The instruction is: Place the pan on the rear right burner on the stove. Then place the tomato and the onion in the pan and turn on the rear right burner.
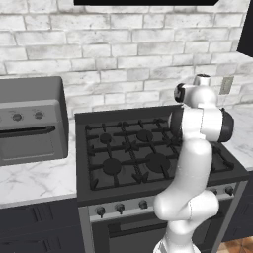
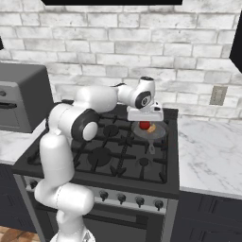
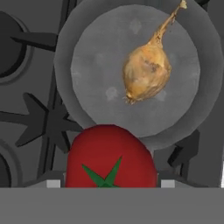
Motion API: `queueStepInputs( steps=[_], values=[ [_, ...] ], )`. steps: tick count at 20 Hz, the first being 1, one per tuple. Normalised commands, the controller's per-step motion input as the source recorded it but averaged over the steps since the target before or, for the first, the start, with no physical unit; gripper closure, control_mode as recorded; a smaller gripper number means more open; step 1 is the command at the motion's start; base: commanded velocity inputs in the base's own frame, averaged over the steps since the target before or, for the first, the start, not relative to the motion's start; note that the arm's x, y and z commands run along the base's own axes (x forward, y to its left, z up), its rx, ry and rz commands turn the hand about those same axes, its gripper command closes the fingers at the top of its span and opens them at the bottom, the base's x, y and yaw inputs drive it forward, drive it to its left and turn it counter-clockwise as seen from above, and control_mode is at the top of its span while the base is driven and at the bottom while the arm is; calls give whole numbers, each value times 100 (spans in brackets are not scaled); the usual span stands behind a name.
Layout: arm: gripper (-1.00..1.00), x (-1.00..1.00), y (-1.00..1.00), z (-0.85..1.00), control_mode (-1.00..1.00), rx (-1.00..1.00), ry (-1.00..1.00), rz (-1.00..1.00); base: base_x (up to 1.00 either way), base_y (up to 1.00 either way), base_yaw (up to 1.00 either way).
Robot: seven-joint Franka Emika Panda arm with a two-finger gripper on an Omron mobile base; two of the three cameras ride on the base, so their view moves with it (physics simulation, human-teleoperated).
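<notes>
The grey pan (image 2: 157, 133) sits on the stove (image 2: 101, 158) at its rear right, handle pointing toward the front. In the hand view the pan (image 3: 96, 65) lies straight below, with the tan onion (image 3: 146, 74) resting inside it, right of centre. My gripper (image 2: 143, 122) hangs just above the pan's left edge, shut on the red tomato (image 2: 143, 125). That tomato (image 3: 111, 159), green stem up, sits between the fingertips of my gripper (image 3: 110, 184) over the pan's near rim. The onion (image 2: 152, 127) shows beside the tomato. The pan covers the rear right burner.
A grey countertop oven (image 1: 29, 123) stands on the marble counter left of the stove (image 1: 123, 148). Round knobs (image 2: 120, 198) line the silver front panel. More marble counter (image 2: 208, 151) runs to the right, under a wall outlet (image 2: 217, 96). My arm (image 1: 195, 148) blocks the stove's right side.
</notes>
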Motion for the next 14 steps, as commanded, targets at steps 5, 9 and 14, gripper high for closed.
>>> queueStepInputs(
  steps=[5, 9, 14],
  values=[
    [100, 46, 3, -16, -100, 0, 0, 1, 0, 0, 0],
    [100, 35, 0, -11, -100, 0, 0, 0, 0, 0, 0],
    [100, 15, 0, -13, -100, 0, 0, 0, 0, 0, 0]
  ],
)
